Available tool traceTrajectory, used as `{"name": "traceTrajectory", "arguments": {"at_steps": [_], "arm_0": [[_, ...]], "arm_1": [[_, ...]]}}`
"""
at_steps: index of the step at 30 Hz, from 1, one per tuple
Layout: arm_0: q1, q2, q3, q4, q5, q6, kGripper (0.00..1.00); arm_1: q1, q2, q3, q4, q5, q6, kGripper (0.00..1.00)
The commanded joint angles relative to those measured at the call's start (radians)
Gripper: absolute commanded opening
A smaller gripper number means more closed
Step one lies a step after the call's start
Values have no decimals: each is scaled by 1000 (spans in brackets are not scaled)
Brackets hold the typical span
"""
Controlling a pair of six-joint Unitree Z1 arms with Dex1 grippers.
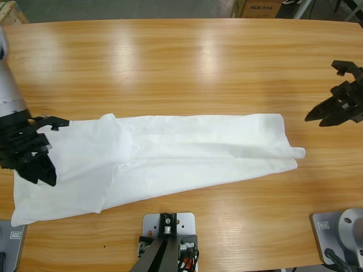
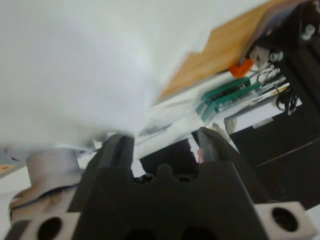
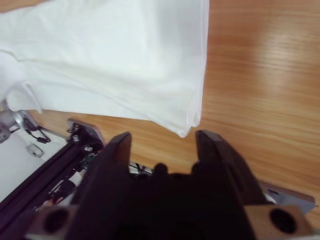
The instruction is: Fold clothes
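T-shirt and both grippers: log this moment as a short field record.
garment: white T-shirt, folded into a long band lying across the wooden table
garment ends: wider end by the left gripper, narrower end toward the right gripper
left gripper: over the shirt's wider end, jaws open, nothing between them
right gripper: above bare table beyond the shirt's narrower end, jaws open, empty
right wrist view: the shirt's folded corner lies just ahead of the jaws, untouched
fold state: partly folded, not yet a compact stack
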Motion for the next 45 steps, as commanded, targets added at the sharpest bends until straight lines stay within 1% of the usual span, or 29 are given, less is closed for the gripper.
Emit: {"name": "traceTrajectory", "arguments": {"at_steps": [1,2,3,6,9,11,13,16,18,20,29,31,34,37,42,45], "arm_0": [[1,-53,-121,93,0,-43,1000],[2,-60,-126,57,5,-64,1000],[2,-72,-123,14,16,-97,1000],[3,-106,-100,-94,83,-177,1000],[3,-127,-65,-165,140,-211,1000],[3,-134,-42,-201,166,-216,1000],[3,-154,-28,-226,182,-219,1000],[3,-228,11,-291,193,-249,1000],[3,-264,42,-333,194,-274,1000],[2,-266,55,-344,193,-280,1000],[-16,-267,85,-353,192,-286,1000],[-19,-275,92,-357,192,-290,1000],[-21,-293,92,-362,192,-297,1000],[-22,-302,92,-375,192,-308,1000],[-41,-302,95,-387,192,-319,1000],[-43,-307,104,-387,192,-318,1000]], "arm_1": [[155,-30,-22,-96,61,15,212],[183,-37,-22,-133,61,31,94],[209,-46,-21,-167,58,59,0],[293,-92,-14,-255,-7,168,0],[355,-83,12,-305,-22,238,0],[367,-78,80,-390,-29,290,0],[379,-53,137,-459,-29,325,0],[422,2,215,-596,-33,375,0],[457,30,236,-671,-41,415,0],[492,55,235,-714,-42,447,0],[579,141,266,-791,-43,478,0],[584,151,285,-823,-43,482,0],[599,142,300,-829,-42,494,0],[650,129,331,-842,-42,513,0],[754,129,406,-929,-50,585,0],[775,115,437,-946,-55,602,0]]}}
